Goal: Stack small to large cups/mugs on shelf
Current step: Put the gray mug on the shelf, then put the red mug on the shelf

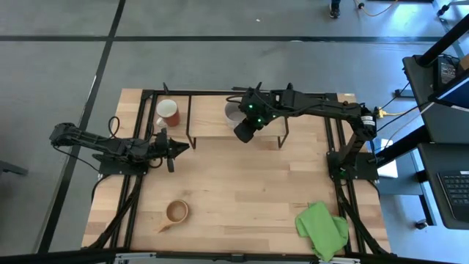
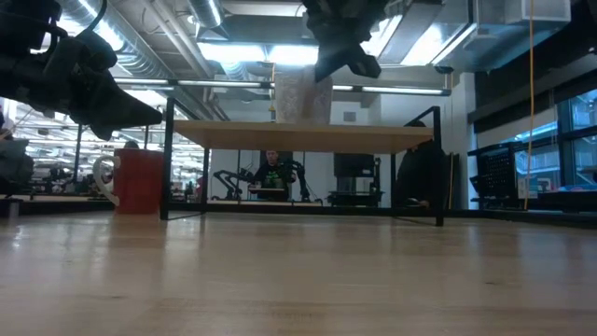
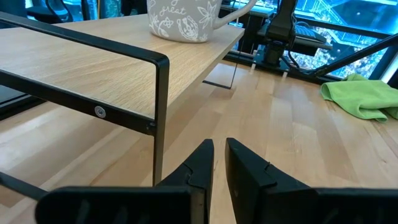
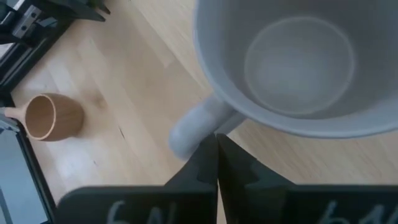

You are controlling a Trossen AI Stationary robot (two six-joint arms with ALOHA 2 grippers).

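Observation:
The grey mug (image 1: 231,111) stands upright on the shelf (image 1: 212,128), a light-wood board on black legs. It also shows in the low view (image 2: 300,93) and, from above, in the right wrist view (image 4: 298,62). My right gripper (image 4: 216,140) hovers over it, shut, its fingertips over the mug's handle (image 4: 193,127). The red mug (image 1: 167,112) stands on the table just left of the shelf. The tan wooden cup (image 1: 176,213) sits near the table's near edge. My left gripper (image 1: 187,145) is shut and empty, level in front of the shelf's left leg. My right gripper points down from above with its shut fingertips over the grey mug's handle (image 4: 193,127). Whether they touch the handle I cannot tell. The mug stands upright on the shelf board.
A green cloth (image 1: 322,229) lies crumpled at the table's near right corner. The shelf's black leg (image 3: 160,112) stands just ahead of my left gripper (image 3: 219,155). Bare tabletop lies between the shelf and the wooden cup (image 4: 46,116). A person shows far off in the room.

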